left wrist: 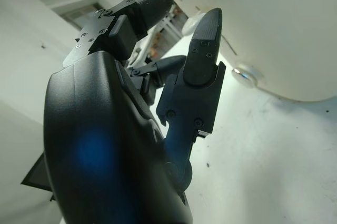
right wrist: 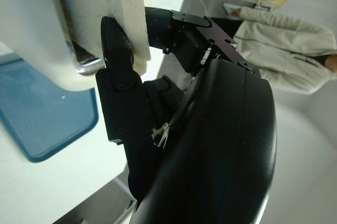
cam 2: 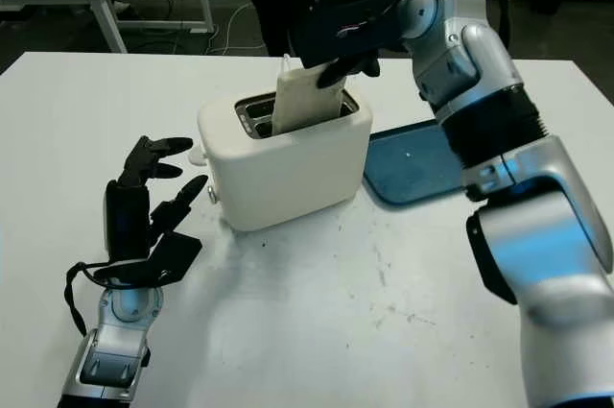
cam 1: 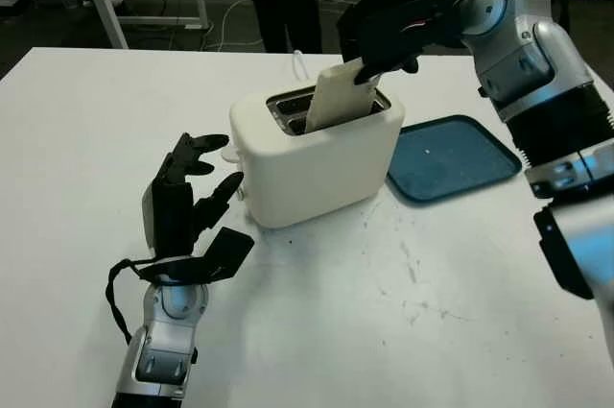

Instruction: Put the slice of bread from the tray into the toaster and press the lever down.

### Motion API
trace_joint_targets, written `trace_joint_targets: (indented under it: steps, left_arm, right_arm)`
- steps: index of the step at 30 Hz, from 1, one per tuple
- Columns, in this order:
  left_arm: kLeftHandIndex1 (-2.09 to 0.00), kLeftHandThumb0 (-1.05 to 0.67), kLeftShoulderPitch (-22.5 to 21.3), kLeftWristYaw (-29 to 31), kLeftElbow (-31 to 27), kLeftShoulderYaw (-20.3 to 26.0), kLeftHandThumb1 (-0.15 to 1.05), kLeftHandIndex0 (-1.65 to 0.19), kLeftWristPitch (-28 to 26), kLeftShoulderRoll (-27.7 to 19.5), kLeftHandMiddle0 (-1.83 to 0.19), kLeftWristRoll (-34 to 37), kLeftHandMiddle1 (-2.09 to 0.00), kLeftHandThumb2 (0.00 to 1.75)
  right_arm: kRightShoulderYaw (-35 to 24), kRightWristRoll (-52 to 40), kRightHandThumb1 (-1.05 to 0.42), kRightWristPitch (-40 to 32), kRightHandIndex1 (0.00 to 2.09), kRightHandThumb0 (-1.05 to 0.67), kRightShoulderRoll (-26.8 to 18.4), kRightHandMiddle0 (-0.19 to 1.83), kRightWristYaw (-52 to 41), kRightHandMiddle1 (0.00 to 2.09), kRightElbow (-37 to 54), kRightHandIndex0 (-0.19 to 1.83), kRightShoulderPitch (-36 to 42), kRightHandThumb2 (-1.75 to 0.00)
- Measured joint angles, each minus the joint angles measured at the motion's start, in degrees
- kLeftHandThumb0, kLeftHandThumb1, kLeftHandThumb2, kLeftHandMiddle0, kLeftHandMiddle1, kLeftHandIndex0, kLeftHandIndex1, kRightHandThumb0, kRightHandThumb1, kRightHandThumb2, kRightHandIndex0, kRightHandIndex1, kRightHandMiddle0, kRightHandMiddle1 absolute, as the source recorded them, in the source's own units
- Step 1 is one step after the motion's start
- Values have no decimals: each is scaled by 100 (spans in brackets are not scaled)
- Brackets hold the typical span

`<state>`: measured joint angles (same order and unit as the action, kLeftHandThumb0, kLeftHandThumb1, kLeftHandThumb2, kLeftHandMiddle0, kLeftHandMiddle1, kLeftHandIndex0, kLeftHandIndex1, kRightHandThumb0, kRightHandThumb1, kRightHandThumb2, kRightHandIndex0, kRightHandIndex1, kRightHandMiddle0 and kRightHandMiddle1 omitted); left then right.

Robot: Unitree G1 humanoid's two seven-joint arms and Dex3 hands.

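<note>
Down at the lower left of the left eye view, the left hand (cam 1: 192,206) stood up from the table (cam 1: 403,331). It held nothing and was open, with its fingertips close to the toaster (cam 1: 317,154) in the middle. At the upper right, the right hand (cam 1: 384,34) pinched the top of the bread (cam 1: 338,93). The bread leaned in the near slot, with its lower part inside and its top sticking out. The blue tray (cam 1: 456,156) lay just to the right of the toaster.

The right eye view showed the same things. The bread (cam 2: 305,93) tilted toward the upper right of the frame.

Up close in the left wrist view, the left hand's fingers (left wrist: 205,45) reached toward the toaster's white side (left wrist: 274,29) at the upper right, with nothing between them. A small round knob (left wrist: 245,74) sat low on that side, and I could not tell if a finger touched it.

In the right wrist view, the right hand's fingers (right wrist: 118,50) were clamped on the bread (right wrist: 105,8) at the upper left, right above the slot's metal edge (right wrist: 87,66). The tray (right wrist: 47,118) lay at the lower left.

To do this step well, I think the right hand should stand the bread up straight. Then it should let go so the bread drops all the way in. The lever press comes after that.
</note>
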<state>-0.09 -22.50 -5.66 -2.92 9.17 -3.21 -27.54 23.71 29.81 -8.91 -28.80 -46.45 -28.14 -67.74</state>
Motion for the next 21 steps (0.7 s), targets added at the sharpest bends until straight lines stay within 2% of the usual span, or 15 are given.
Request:
trace_joint_targets:
  steps: [1, 2, 4, 7, 9, 12, 21]
  left_arm:
    - [-93, -36, 1, -4, 5, -4, 92, -37, 1, 3, -34, 0, -138, 4]
    - [-92, -36, 2, -6, 6, -9, 92, -37, 2, 8, -34, 0, -138, 4]
    - [-93, -37, 6, -17, 6, -20, 92, -37, 5, 15, -34, 0, -139, 4]
    - [-92, -36, 45, -38, 5, -29, 92, -37, 5, 19, -34, -20, -138, 4]
    - [-92, -36, 75, -47, 5, -28, 92, -37, 6, 19, -34, -26, -138, 4]
    - [-92, -35, 81, -57, 5, -27, 92, -38, 7, 20, -34, -26, -138, 3]
    - [-91, -36, 126, -12, -41, -20, 92, -38, 6, -7, -35, -26, -136, 4]
  right_arm:
    - [19, 5, -92, 16, 151, -64, -1, 65, -26, 77, 41, 63, 37, -7]
    - [32, 5, -92, 51, 149, -64, -1, 66, -53, 66, 62, 60, 67, -6]
    - [67, 31, -92, 225, 104, -67, -18, 65, -73, 36, 73, 39, 94, -8]
    - [72, 44, -92, 428, 76, -68, -51, 65, -73, 19, 83, 32, 95, -9]
    - [72, 49, -92, 461, 77, -68, -53, 64, -73, 16, 83, 28, 95, -8]
    - [71, 60, -92, 476, 88, -67, -53, 65, -73, 13, 83, 23, 95, -6]
    - [-61, 82, -90, 668, 92, -68, -90, 71, 262, 12, 67, 26, 101, -1]
